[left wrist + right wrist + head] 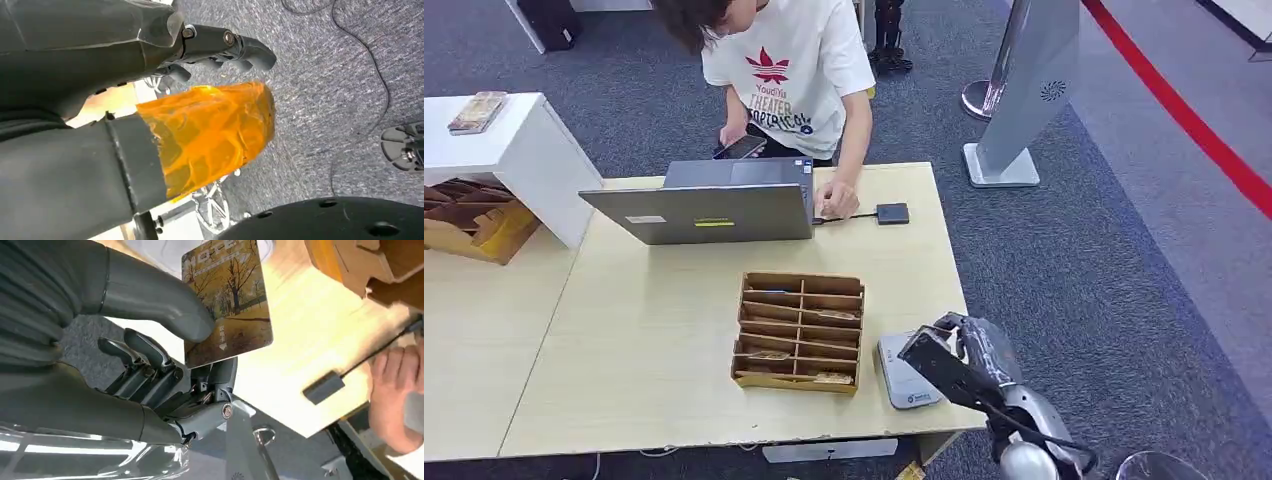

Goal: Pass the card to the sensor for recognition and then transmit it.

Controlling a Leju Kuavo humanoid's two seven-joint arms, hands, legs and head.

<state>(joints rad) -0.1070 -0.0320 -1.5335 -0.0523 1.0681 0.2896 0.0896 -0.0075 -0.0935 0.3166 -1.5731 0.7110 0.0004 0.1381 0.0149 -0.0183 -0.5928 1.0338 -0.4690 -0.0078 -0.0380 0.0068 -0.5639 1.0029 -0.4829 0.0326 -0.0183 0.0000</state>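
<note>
Grey carpet, pale wooden table (pixel 664 340): I am holding the card just over the sensor at the table's near right corner.

I am pinching the card (pixel 227 300) between the thumb and fingers of the right hand (pixel 969 355); in the right wrist view it is showing as a yellow-brown picture card, tilted. The sensor (pixel 906 372), a flat grey pad, is lying directly beneath and slightly left of the hand, so I am judging the coming move to be a short drop and levelling. The right arm is clearly the nearer one. The left hand (pixel 220 47) is hanging over the carpet with fingers curled in on nothing. Left of the sensor is sitting a wooden divided box (pixel 799 332); beyond it a person (pixel 794 70) is working at a laptop (pixel 709 205).
</note>
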